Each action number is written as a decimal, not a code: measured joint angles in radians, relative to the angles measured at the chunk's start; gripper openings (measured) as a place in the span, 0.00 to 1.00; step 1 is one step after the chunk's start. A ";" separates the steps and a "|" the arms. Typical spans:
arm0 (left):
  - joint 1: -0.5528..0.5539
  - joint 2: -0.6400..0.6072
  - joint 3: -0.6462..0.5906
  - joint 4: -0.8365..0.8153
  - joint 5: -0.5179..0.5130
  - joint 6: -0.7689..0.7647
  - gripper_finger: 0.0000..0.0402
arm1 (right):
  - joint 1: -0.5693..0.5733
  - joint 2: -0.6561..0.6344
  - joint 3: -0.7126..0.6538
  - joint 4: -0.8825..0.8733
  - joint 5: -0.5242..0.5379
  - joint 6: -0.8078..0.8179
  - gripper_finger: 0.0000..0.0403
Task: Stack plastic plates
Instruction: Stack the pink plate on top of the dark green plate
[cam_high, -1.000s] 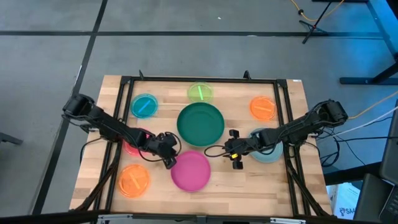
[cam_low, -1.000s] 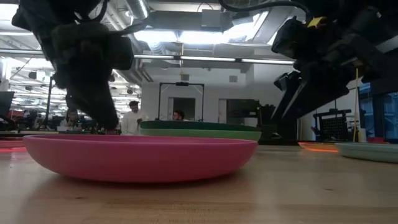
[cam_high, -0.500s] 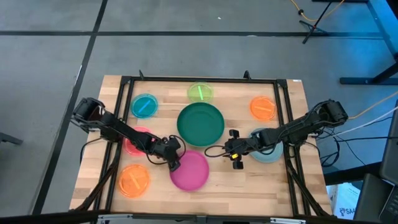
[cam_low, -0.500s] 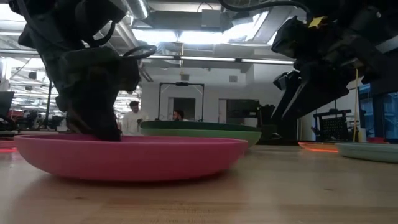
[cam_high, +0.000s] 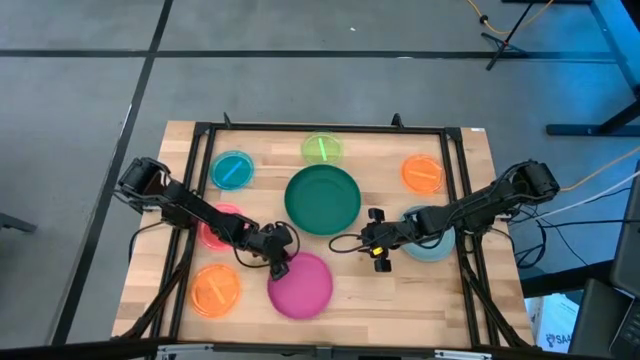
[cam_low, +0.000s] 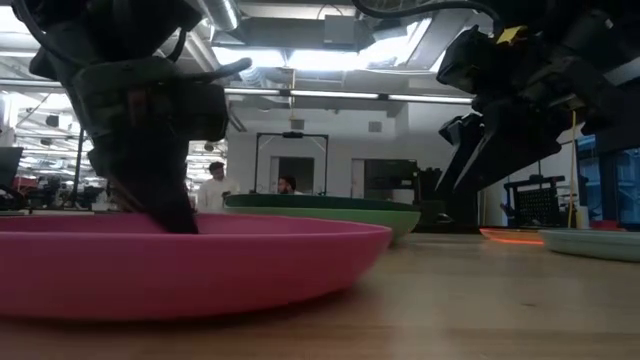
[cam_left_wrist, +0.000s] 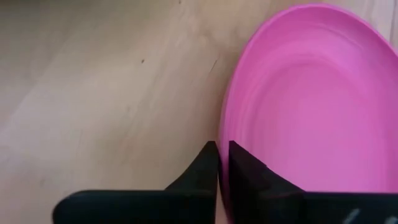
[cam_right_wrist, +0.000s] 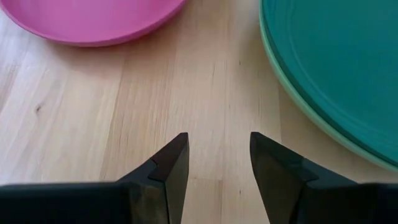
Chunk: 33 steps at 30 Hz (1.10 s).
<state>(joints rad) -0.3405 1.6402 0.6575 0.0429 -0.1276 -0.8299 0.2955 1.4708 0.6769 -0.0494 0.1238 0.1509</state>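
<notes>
The magenta plate (cam_high: 302, 287) lies on the table near the near edge, large in the low view (cam_low: 200, 265). My left gripper (cam_high: 278, 264) is shut on its left far rim. The dark green plate (cam_high: 322, 198) rests on a light green one (cam_low: 330, 214) at the table's middle. My right gripper (cam_high: 373, 246) is open and hovers over bare wood (cam_right_wrist: 219, 162) between the magenta plate and the green stack, touching nothing. The grey-teal plate (cam_high: 436, 246) lies partly under the right arm. Small blue (cam_high: 232, 170), lime (cam_high: 321, 149), orange (cam_high: 422, 173), orange (cam_high: 215, 290) and red (cam_high: 213, 232) plates lie around. My left gripper pinches the magenta plate's rim (cam_left_wrist: 225, 146) on the plate's left far side. One finger (cam_left_wrist: 204, 169) is outside the rim and the other (cam_left_wrist: 245, 171) inside the bowl. The fingers slant down from the table's left. The plate's underside (cam_low: 180, 305) rests on the table.
A black frame (cam_high: 200, 140) runs round the work area. The red small plate sits under the left arm. Bare wood (cam_high: 400, 300) lies right of the magenta plate toward the near edge. People stand in the room beyond the table (cam_low: 215, 190).
My left gripper has moved toward the table's right onto the magenta plate's rim, then toward the near edge. The plate has slid with it along the table toward the near edge and a little left. The right arm has kept still.
</notes>
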 joint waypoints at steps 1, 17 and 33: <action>0.000 0.000 0.000 0.002 0.000 0.009 0.02 | 0.000 0.000 0.000 0.000 0.000 0.000 0.40; 0.003 -0.139 -0.002 0.019 -0.103 0.113 0.03 | 0.000 0.000 0.000 -0.001 0.000 -0.002 0.40; 0.194 -0.218 -0.002 0.346 -0.300 0.422 0.03 | 0.000 -0.320 0.000 -0.297 0.059 0.000 0.40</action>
<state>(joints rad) -0.1467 1.4223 0.6556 0.3894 -0.4277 -0.4083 0.2951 1.1505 0.6773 -0.3463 0.1828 0.1507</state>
